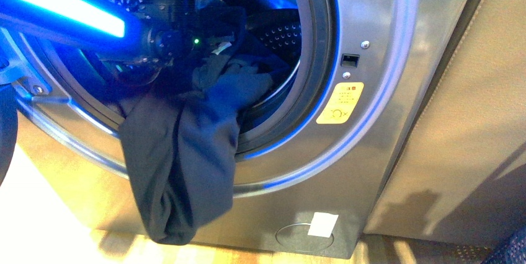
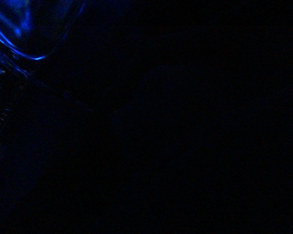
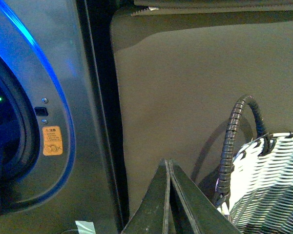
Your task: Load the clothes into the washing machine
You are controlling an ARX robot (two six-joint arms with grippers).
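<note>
In the front view the silver-grey washing machine [image 1: 372, 90] fills the frame, its porthole open and lit blue. The dark navy clothes [image 1: 180, 152] hang over the porthole's lower rim, part inside the drum, part drooping down the front. My left arm reaches in from the left, and my left gripper [image 1: 217, 35] is shut on the clothes' upper part inside the opening. The left wrist view is dark. My right gripper [image 3: 168, 165] is shut and empty, away from the machine [image 3: 53, 97], which shows its orange sticker [image 3: 52, 141].
A white woven basket [image 3: 271, 185] with a dark braided handle stands beside my right gripper. A brown panel [image 1: 459, 140] stands right of the machine. A yellow label [image 1: 340, 103] sits on the door ring. The wooden floor [image 1: 56, 239] lies below.
</note>
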